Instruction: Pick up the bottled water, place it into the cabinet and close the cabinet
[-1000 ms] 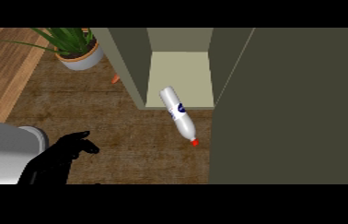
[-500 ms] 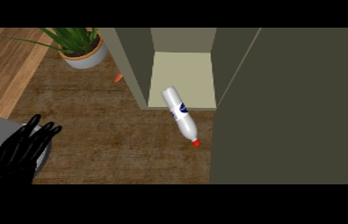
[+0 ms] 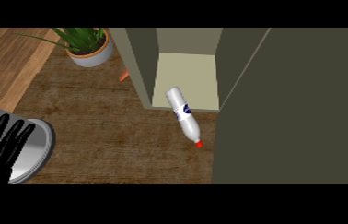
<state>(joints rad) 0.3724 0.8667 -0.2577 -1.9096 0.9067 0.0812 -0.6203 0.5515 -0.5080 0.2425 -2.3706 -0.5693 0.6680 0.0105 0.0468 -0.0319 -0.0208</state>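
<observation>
The bottled water [image 3: 182, 111] is white with a blue label and a red cap. It lies on its side across the front edge of the open cabinet [image 3: 190, 73], its base on the pale cabinet floor and its cap pointing out over the brown floor. The cabinet door [image 3: 282, 112] stands open at the right as a large dark olive panel. At the lower left edge my left hand [image 3: 14, 140] shows with straight fingers pointing up, far from the bottle and holding nothing. My right hand is out of sight.
A potted green plant [image 3: 90, 52] stands at the back left beside the cabinet's left wall [image 3: 139, 66]. A small orange object [image 3: 124, 75] lies between them. A lighter wooden strip [image 3: 20, 66] runs along the far left.
My left hand has drawn back to the lower left edge and its fingers have straightened upward. The bottle lies where it did against the cabinet.
</observation>
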